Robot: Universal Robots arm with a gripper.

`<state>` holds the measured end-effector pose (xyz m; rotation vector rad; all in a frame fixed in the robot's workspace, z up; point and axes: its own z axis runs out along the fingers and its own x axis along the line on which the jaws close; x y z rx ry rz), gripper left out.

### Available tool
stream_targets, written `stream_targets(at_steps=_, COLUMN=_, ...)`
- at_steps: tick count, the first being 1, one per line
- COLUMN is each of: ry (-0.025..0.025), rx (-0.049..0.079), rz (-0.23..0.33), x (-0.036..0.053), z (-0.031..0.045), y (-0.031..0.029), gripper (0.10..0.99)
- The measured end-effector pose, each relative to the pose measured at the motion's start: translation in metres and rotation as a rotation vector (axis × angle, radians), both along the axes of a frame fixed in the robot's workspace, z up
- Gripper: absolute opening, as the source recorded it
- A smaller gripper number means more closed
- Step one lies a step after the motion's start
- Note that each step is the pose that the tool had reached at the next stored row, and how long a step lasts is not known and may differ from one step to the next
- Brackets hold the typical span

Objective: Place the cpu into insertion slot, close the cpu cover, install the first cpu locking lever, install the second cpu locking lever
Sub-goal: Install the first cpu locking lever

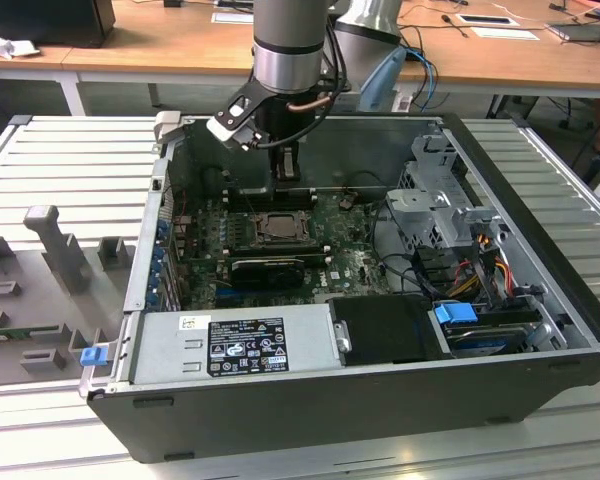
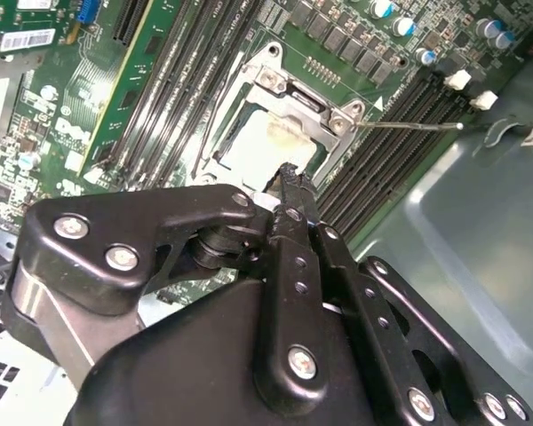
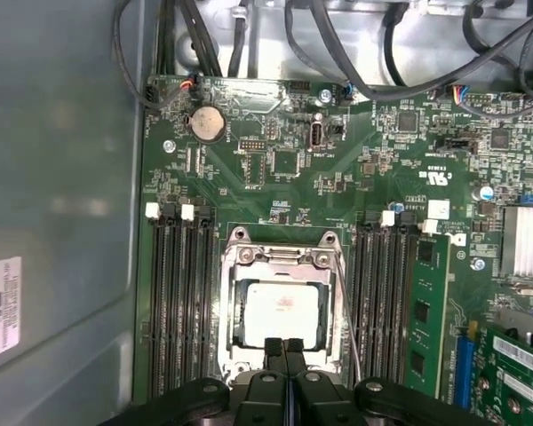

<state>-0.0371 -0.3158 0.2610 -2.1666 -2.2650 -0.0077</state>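
The gripper [image 3: 284, 348] hangs low over the board, inside the open case [image 1: 540, 190]. In both wrist views its jaws are pressed together, with no gap and nothing between them. Their tips hang above the board, clear of the cover [image 3: 282, 257]; they only overlap its near edge in these views.

The cpu [image 3: 282, 309] lies just ahead of the tips, flat in the slot [image 3: 238, 330], pale face up. So the first step looks done. The cover lies down around the chip and is not raised, and the chip shows through its square opening. I judge the second step as done or nearly done.

The levers are less clear. In the second wrist view one thin lever [image 2: 409, 124] points away from the socket, to the side of the jaws and over the memory slots [image 2: 400, 151]. It does not look hooked down, so I believe this lever is not yet installed. The other lever I cannot find with certainty. Both lever steps therefore seem left to do.
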Motion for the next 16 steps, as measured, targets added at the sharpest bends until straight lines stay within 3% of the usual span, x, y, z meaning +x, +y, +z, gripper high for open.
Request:
stream_targets(at_steps=9, ry=0.0000, rx=0.000, rz=0.126, x=0.0000, z=-0.0001, y=0.0000, gripper=0.106)
stream_targets(at_steps=16, ry=0.0000, rx=0.000, rz=0.192, x=0.0000, z=-0.0001, y=0.0000, gripper=0.106)
